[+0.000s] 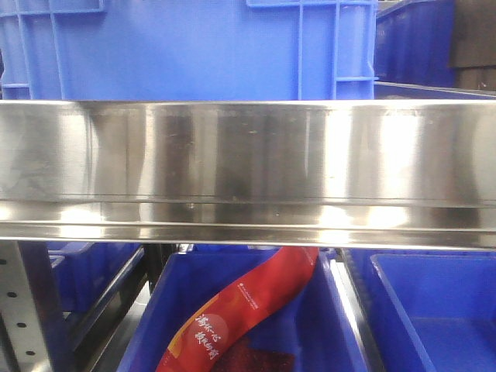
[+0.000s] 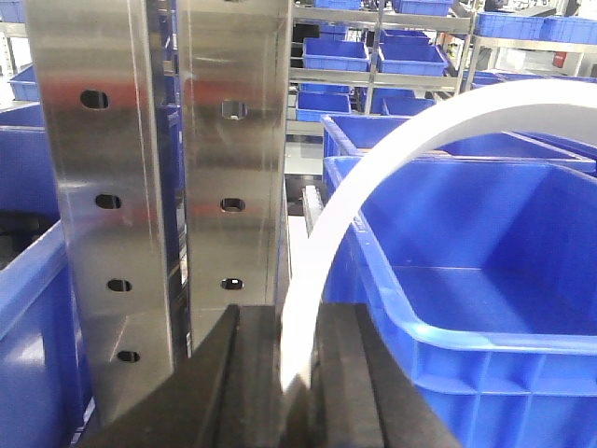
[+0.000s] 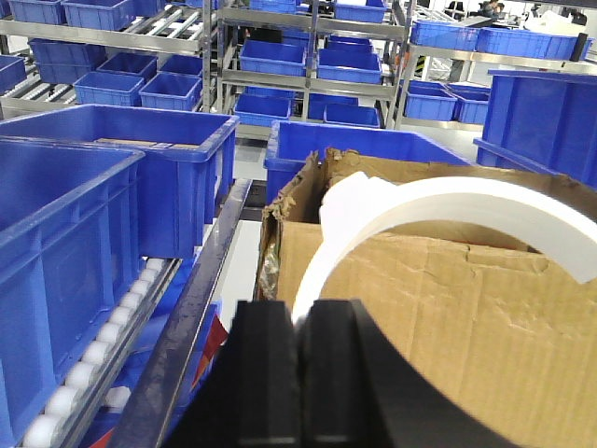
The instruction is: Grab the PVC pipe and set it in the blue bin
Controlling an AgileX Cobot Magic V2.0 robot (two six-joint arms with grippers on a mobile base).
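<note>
Presently, steel shelf post [image 2: 103,140] at left, left tool [image 2: 298,322] clamped on white pipe [image 2: 322,224] arcing up beside blue bin [image 2: 485,355], right tool [image 3: 303,313] clamped on second white pipe [image 3: 466,201] before cardboard box [image 3: 448,308].

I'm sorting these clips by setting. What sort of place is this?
Most likely a warehouse or factory storeroom: steel shelving racks filled with rows of blue plastic bins, a roller track beside them, and an open cardboard carton.
</note>
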